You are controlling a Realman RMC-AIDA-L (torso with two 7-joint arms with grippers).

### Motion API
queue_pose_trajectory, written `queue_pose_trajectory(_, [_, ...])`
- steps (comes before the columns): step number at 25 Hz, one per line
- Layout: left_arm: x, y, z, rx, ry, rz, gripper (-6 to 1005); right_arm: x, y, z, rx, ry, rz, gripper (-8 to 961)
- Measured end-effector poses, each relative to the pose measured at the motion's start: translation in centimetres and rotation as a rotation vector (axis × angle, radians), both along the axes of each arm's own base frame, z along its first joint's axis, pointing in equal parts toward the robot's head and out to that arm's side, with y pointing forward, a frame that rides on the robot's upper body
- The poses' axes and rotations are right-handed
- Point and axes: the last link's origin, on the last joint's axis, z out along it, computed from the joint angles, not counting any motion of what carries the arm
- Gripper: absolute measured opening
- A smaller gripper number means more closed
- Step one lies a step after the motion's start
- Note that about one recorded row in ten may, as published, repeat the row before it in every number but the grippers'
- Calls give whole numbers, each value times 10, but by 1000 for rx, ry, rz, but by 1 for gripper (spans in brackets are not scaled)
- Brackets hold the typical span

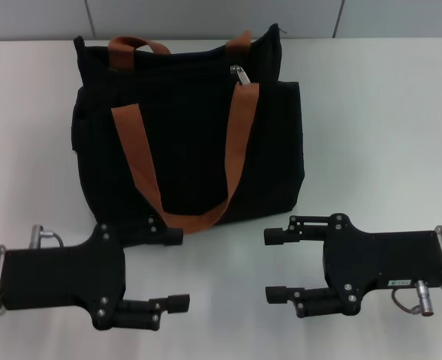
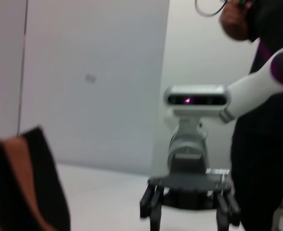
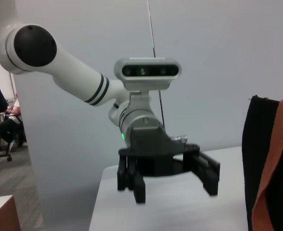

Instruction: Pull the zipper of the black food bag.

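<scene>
Zipper (image 1: 239,75) work is untouched: the left gripper (image 1: 178,268) hovers over the near left of the white table (image 1: 371,112) with its fingers spread, the farther finger just at the near bottom edge of the black food bag (image 1: 183,142). The right gripper (image 1: 275,265) hovers at near right, fingers also spread, close to the bag's near right corner but apart from it. Each gripper points toward the other. The bag is large, boxy and black, lying toward the far centre of the table, with orange-brown handles (image 1: 236,142) looped across its face. The small silver pull tab sits at the bag's far edge, right of centre, beside one strap.
</scene>
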Motion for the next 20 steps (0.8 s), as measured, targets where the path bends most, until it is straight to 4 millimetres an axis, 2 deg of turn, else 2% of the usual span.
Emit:
queue_pose_trajectory(4, [-7, -4, -4, 4, 28, 18, 824, 1, 0, -5, 9, -5, 2, 733])
queue_pose_trajectory(20, [-8, -6, -7, 0, 31, 22, 824, 2, -2, -6, 12, -2, 6, 732])
